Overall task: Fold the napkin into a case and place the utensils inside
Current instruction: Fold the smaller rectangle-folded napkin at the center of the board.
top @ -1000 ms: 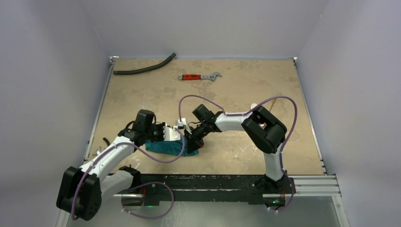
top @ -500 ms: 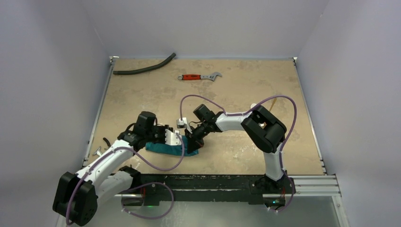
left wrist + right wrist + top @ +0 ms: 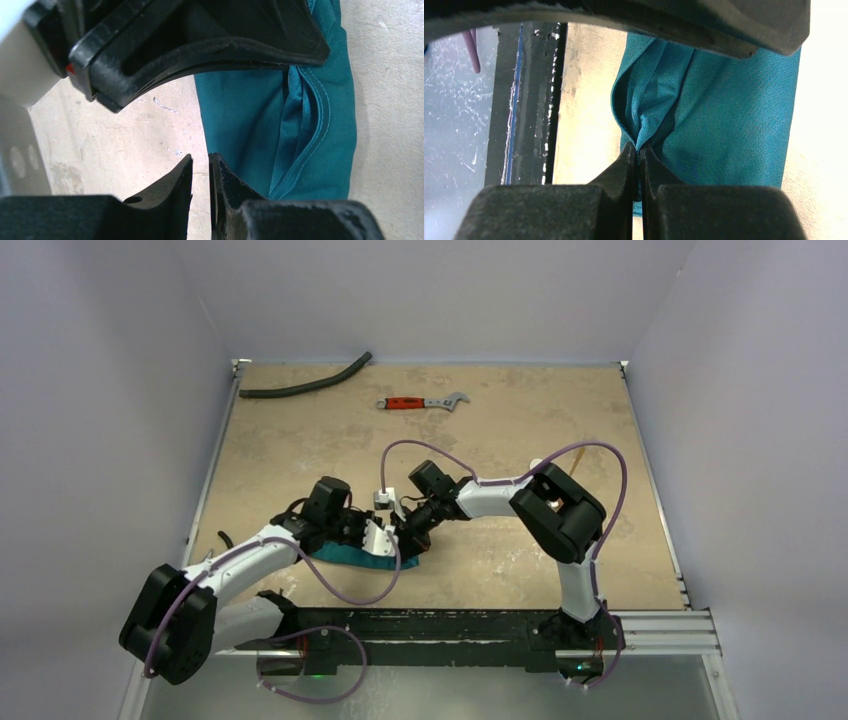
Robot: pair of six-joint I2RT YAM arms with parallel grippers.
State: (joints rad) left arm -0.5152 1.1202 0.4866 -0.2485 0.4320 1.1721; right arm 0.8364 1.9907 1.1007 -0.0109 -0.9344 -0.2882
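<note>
A tan, mottled table [image 3: 520, 440] is filling the floor of the booth, with plain pale walls [image 3: 450, 300] closing it in on the left, far and right sides. A dark metal rail [image 3: 450, 625] is running along the near edge, where both arms are bolted. At the far left a black hose [image 3: 300, 388] is lying curved on the surface, and a red-handled wrench [image 3: 420, 401] is lying near the far edge, well apart from the arms.

The teal napkin [image 3: 340, 554] is lying bunched in a flat, folded strip near the near edge, left of centre, with both arms meeting over it. Whether anything is sitting inside its folds cannot be told.

The right gripper [image 3: 638, 155] is pinching a raised pleat of the napkin between closed fingertips. The left gripper [image 3: 201, 167] is hovering at the napkin's edge, its fingertips standing a narrow slit apart with nothing between them and bare table showing through the gap.
</note>
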